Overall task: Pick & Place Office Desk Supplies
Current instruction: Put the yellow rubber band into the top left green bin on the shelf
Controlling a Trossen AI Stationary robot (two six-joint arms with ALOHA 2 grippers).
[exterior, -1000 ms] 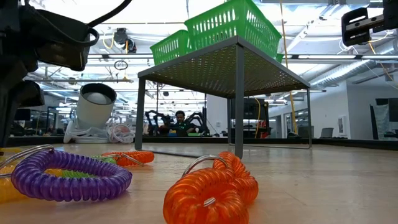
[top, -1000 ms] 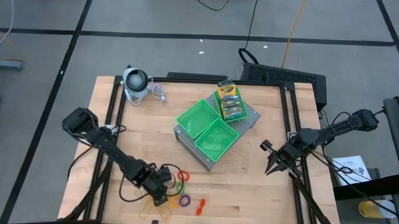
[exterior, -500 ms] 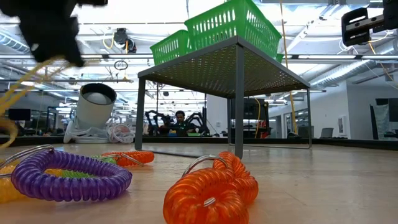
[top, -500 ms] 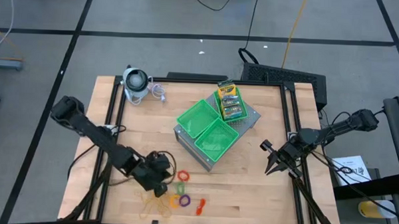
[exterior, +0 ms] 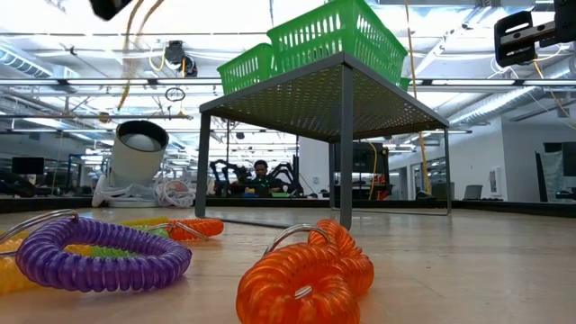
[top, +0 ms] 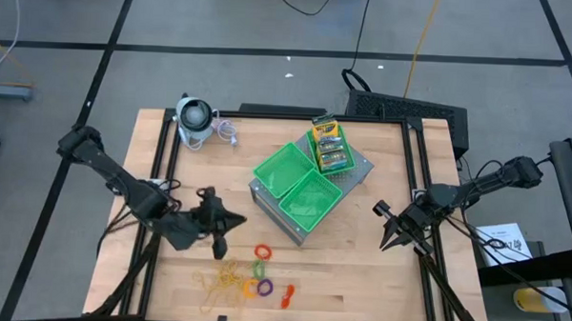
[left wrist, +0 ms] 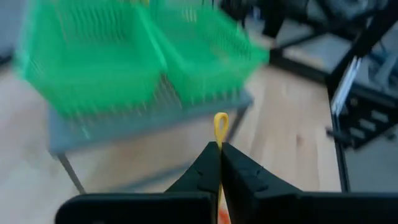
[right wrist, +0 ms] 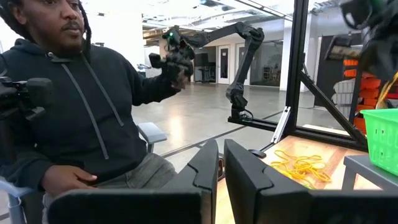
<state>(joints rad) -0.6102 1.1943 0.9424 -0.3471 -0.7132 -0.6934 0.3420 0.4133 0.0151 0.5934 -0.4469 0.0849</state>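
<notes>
My left gripper (top: 234, 220) is above the table's near-left part, pointing toward the green trays, and is shut on a thin yellow rubber band (left wrist: 220, 122). Yellow strands (exterior: 133, 40) hang below it in the low view. The rubber-band tangle (top: 221, 281) lies on the table. Coiled rings lie beside it: red (top: 262, 251), green (top: 259, 269), purple (top: 248, 289) and orange (top: 287, 294). The card boxes (top: 328, 146) lie in the far tray. My right gripper (top: 390, 237) waits, shut and empty, at the table's right edge. My left gripper pinches a rubber band between its two fingertips. A small loop of the band (left wrist: 220, 119) sticks out beyond the tips. The fingers lie roughly level and point toward the trays. Strands of band (exterior: 126, 63) hang slack below the gripper, well above the table.
Two green trays (top: 284, 168) (top: 310, 200) hold nothing visible and sit on a raised grey base (top: 358, 169) at the table's middle. A grey-white round gadget (top: 194, 119) stands at the far left corner. A person (right wrist: 81, 106) sits beyond the table.
My left gripper has risen from the rubber-band tangle at the near edge and gone toward the far edge, staying shut. It has drawn yellow strands up with it, out of the top of the low view. The tangle and the rings stay on the table.
</notes>
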